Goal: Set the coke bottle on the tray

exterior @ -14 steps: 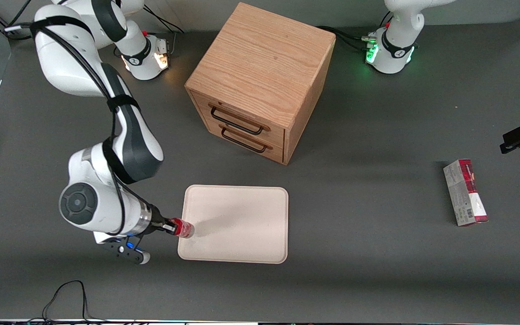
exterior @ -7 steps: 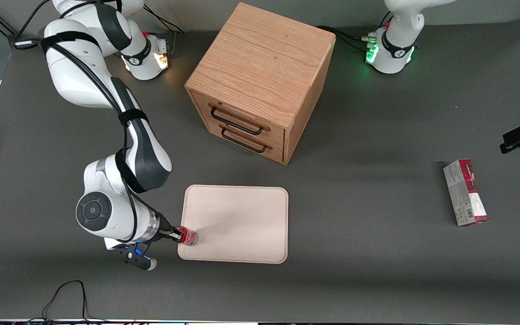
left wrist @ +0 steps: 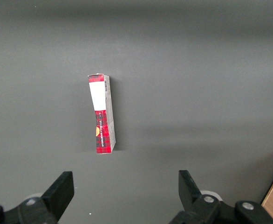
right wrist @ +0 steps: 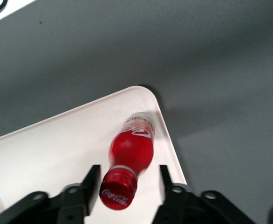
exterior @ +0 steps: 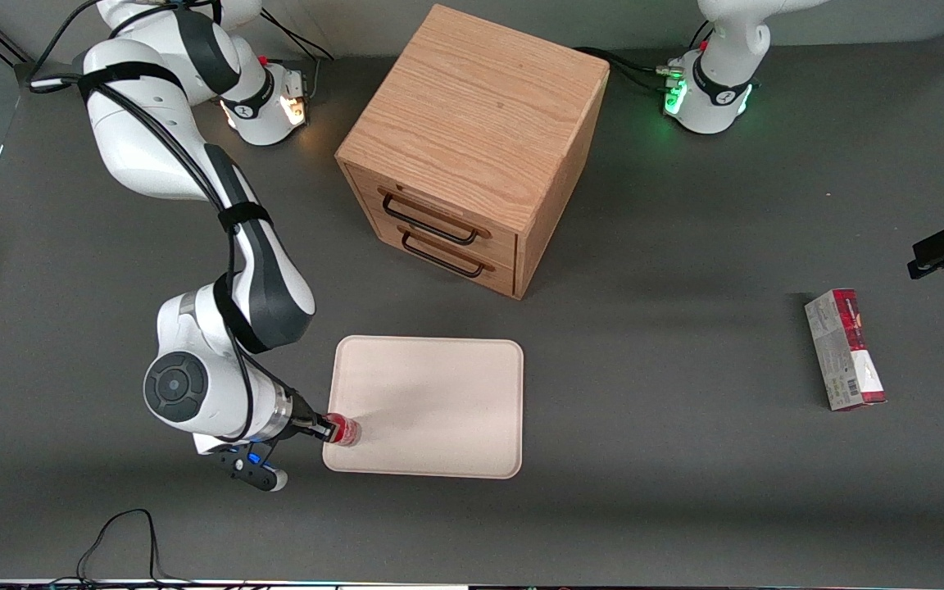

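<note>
The coke bottle (exterior: 344, 430), small and red with a red cap, stands on the cream-pink tray (exterior: 439, 410), at the tray's corner nearest the front camera toward the working arm's end. In the right wrist view the bottle (right wrist: 131, 149) rests with its clear base on the tray (right wrist: 57, 149) close to the rounded rim. My right gripper (exterior: 326, 426) is around the bottle's cap. The gripper (right wrist: 128, 170) is open, and bare tray shows between each finger and the cap.
A wooden two-drawer cabinet (exterior: 472, 147) stands farther from the front camera than the tray. A red-and-grey carton (exterior: 845, 348) lies toward the parked arm's end of the table and also shows in the left wrist view (left wrist: 101, 114). A black cable (exterior: 120, 533) loops near the table's front edge.
My right arm has carried the bottle a little nearer to the front camera and down onto the tray's corner. In the last half second it has barely moved.
</note>
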